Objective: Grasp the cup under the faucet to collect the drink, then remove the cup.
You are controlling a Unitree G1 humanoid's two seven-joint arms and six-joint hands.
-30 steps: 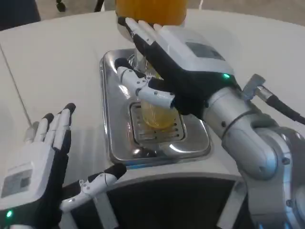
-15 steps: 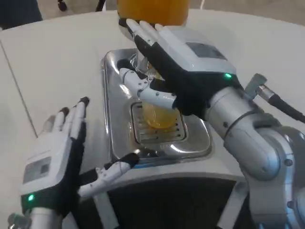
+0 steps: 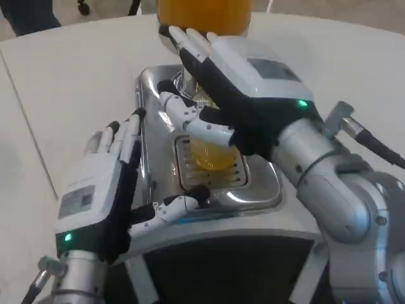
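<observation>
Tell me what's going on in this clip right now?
The robot's right hand reaches over a shiny metal drip tray, its fingers above a clear cup of orange drink standing on the tray's grate below the orange dispenser tank. The left hand is open, with fingers spread, at the tray's left edge and holds nothing. The cup is not yet lifted away.

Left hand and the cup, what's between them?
In the head view, only bare shiny tray lies between the left hand and the cup.
</observation>
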